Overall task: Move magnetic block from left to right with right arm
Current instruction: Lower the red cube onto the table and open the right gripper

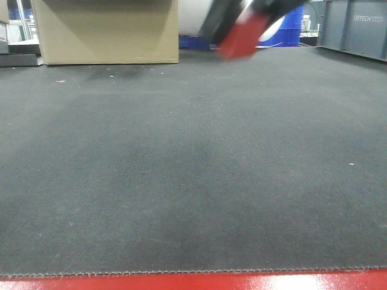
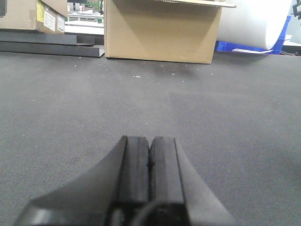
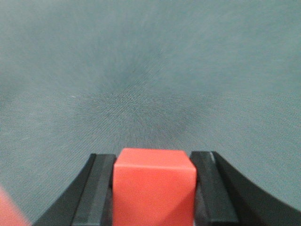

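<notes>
Red block [image 3: 154, 186] sits clamped squarely between the right gripper's [image 3: 154, 188] two black fingers, lifted above the dark mat [image 1: 193, 169] near its far edge. Left gripper [image 2: 149, 174] is held raised, fingers pressed together, empty.

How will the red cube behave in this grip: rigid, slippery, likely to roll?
The red cube looks rigid: its edges stay sharp between the right tool pads. Flat faces suggest it won't roll. Smooth matte sides could slip somewhat.
</notes>
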You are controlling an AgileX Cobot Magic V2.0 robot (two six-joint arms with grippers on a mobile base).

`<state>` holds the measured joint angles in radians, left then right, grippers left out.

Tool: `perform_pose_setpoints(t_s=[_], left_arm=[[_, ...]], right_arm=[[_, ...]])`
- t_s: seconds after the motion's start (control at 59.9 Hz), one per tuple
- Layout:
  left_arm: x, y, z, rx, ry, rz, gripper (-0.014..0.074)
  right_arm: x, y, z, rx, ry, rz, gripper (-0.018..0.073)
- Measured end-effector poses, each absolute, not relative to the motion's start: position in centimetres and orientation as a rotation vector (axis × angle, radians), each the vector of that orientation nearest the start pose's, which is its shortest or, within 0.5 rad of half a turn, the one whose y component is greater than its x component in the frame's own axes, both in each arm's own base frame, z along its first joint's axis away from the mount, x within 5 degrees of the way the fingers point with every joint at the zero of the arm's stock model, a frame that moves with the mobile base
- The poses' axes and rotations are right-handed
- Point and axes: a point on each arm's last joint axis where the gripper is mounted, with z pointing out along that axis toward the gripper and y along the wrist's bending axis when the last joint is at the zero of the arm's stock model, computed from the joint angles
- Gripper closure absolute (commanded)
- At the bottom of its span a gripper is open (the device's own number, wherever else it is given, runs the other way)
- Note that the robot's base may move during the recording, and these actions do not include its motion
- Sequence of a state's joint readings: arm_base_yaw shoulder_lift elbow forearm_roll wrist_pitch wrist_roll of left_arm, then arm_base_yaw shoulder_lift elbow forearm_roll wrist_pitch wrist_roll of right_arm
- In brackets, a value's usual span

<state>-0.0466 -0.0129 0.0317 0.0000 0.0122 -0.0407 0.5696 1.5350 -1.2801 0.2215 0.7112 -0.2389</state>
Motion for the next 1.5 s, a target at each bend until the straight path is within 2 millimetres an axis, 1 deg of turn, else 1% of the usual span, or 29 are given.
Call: perform_pose_setpoints(t_s=[0.017, 0.067, 0.134, 0.2, 0.251, 0.351, 0.451, 0.618, 0.702, 0.768, 0.819, 0.852, 0.969, 0.986, 1.036, 1.136, 1.186, 1.27, 1.336, 1.386, 1.42, 1.487, 1.503], left_arm=[[5.7, -0.3, 20.2, 0.005, 1.515, -0.070, 0.0713], [5.7, -0.3, 20.2, 0.005, 1.515, -0.070, 0.0713], [5.7, -0.3, 20.2, 0.005, 1.515, -0.070, 0.0713], [5.7, -0.3, 20.2, 0.005, 1.515, -0.070, 0.0713], [5.7, -0.3, 20.2, 0.005, 1.515, -0.070, 0.0713], [5.7, -0.3, 20.2, 0.005, 1.515, -0.070, 0.0713], [5.7, -0.3, 20.2, 0.005, 1.515, -0.070, 0.0713], [5.7, -0.3, 20.2, 0.005, 1.515, -0.070, 0.0713], [5.7, -0.3, 20.2, 0.005, 1.515, -0.070, 0.0713], [5.7, -0.3, 20.2, 0.005, 1.515, -0.070, 0.0713], [5.7, -0.3, 20.2, 0.005, 1.515, -0.070, 0.0713], [5.7, -0.3, 20.2, 0.005, 1.515, -0.070, 0.0713], [5.7, -0.3, 20.2, 0.005, 1.515, -0.070, 0.0713], [5.7, -0.3, 20.2, 0.005, 1.515, -0.070, 0.0713], [5.7, -0.3, 20.2, 0.005, 1.515, -0.070, 0.0713], [5.7, -0.3, 20.2, 0.005, 1.515, -0.070, 0.0713], [5.7, -0.3, 20.2, 0.005, 1.515, -0.070, 0.0713], [5.7, -0.3, 20.2, 0.005, 1.515, -0.070, 0.0713], [5.7, -0.3, 20.2, 0.005, 1.515, -0.070, 0.0712], [5.7, -0.3, 20.2, 0.005, 1.515, -0.070, 0.0713], [5.7, -0.3, 20.2, 0.005, 1.515, -0.070, 0.0713], [5.7, -0.3, 20.2, 0.005, 1.515, -0.070, 0.0713], [5.7, -0.3, 20.2, 0.005, 1.515, -0.070, 0.0713]], right_arm=[[28.1, 19.7, 31.6, -0.843, 2.322, 0.394, 0.0368], [29.5, 20.9, 29.9, -0.868, 2.363, 0.388, 0.0368], [30.9, 22.0, 28.3, -0.870, 2.405, 0.385, 0.0368], [32.0, 22.7, 27.0, -0.861, 2.439, 0.383, 0.0368], [32.8, 23.2, 25.6, -0.862, 2.471, 0.378, 0.0368], [33.6, 23.7, 23.9, -0.866, 2.506, 0.368, 0.0368], [33.9, 23.9, 22.8, -0.867, 2.523, 0.362, 0.0366], [34.3, 24.2, 22.2, -0.858, 2.515, 0.360, 0.0365], [34.5, 24.3, 21.6, -0.862, 2.530, 0.356, 0.0358], [34.6, 24.3, 21.1, -0.866, 2.542, 0.352, 0.0305], [34.6, 24.3, 20.7, -0.870, 2.553, 0.348, 0.0208], [34.6, 24.3, 20.7, -0.871, 2.554, 0.347, 0.0133], [34.6, 24.2, 20.7, -0.885, 2.556, 0.333, -0.0085], [34.6, 24.2, 20.6, -0.889, 2.560, 0.329, -0.0092], [34.5, 24.1, 20.6, -0.900, 2.563, 0.318, -0.0069], [34.5, 24.0, 20.6, -0.912, 2.564, 0.304, -0.0067], [34.4, 24.0, 21.0, -0.914, 2.560, 0.303, -0.0066], [34.2, 23.8, 22.0, -0.910, 2.537, 0.306, -0.0060], [33.9, 23.6, 23.5, -0.899, 2.505, 0.313, -0.0036], [33.5, 23.4, 24.9, -0.877, 2.479, 0.325, 0.0013], [33.2, 23.1, 26.1, -0.855, 2.462, 0.335, 0.0065], [32.6, 22.3, 28.4, -0.809, 2.423, 0.353, 0.0187], [32.5, 22.1, 28.8, -0.797, 2.415, 0.357, 0.0232]])
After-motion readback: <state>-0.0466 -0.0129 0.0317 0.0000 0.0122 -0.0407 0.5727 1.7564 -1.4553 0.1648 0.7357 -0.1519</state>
